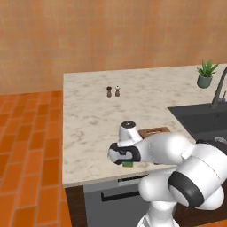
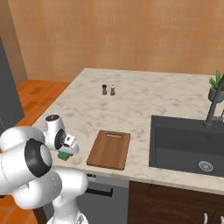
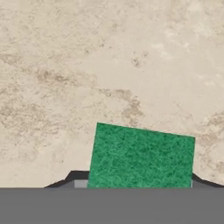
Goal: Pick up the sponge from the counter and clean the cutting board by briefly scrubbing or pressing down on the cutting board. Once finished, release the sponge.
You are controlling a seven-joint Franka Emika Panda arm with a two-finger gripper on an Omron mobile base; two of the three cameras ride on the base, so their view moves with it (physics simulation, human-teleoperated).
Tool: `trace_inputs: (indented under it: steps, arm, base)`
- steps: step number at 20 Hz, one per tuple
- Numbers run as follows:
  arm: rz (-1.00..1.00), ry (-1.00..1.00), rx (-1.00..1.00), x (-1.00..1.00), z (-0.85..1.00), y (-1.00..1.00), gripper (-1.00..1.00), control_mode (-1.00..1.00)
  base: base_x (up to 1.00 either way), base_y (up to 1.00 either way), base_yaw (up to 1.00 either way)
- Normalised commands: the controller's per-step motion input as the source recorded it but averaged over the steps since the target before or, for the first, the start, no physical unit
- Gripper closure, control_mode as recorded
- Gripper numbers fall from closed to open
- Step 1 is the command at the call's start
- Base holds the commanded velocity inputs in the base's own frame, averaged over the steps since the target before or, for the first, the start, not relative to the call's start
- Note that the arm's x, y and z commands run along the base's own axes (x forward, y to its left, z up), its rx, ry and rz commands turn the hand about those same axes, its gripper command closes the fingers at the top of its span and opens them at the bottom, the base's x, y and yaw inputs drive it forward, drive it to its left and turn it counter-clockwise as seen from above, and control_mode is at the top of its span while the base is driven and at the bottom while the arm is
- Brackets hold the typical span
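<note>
The green sponge (image 3: 142,155) lies flat on the marble counter (image 1: 95,119) near its front edge. It also peeks out under the hand as a green and yellow sliver, the sponge (image 1: 128,164) (image 2: 64,155). My gripper (image 3: 135,180) reaches straight down over it, and its dark fingertips (image 3: 75,176) press against the sponge's two sides, shut on it. From the base cameras the gripper (image 1: 127,161) (image 2: 66,152) stands just left of the brown cutting board (image 2: 109,148) (image 1: 154,131), which the arm partly hides in the left base view.
Two small shakers (image 2: 108,89) (image 1: 113,91) stand further back on the counter. A dark sink (image 2: 188,144) with a faucet (image 2: 213,109) lies right of the board, and a potted plant (image 1: 206,73) sits behind it. Orange tiled floor (image 1: 26,150) drops off to the left.
</note>
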Motion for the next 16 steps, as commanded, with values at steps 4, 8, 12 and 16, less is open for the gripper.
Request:
trace_inputs:
  steps: [4, 8, 12, 16]
  arm:
    - [0.00, 0.00, 0.07, -0.10, 0.03, -0.84, 1.00, -1.00]
    - [0.00, 0.00, 0.30, -0.01, 0.50, -1.00, 1.00, -1.00]
    - [0.06, 0.03, 0.15, 0.00, -0.09, -0.93, 1.00, -1.00]
    - [0.06, 0.10, -0.02, 0.34, -0.47, -0.67, 1.00, -1.00]
  base:
    - [0.00, 0.00, 0.00]
    - [0.00, 0.00, 0.00]
    - [0.00, 0.00, 0.00]
    - [0.00, 0.00, 0.00]
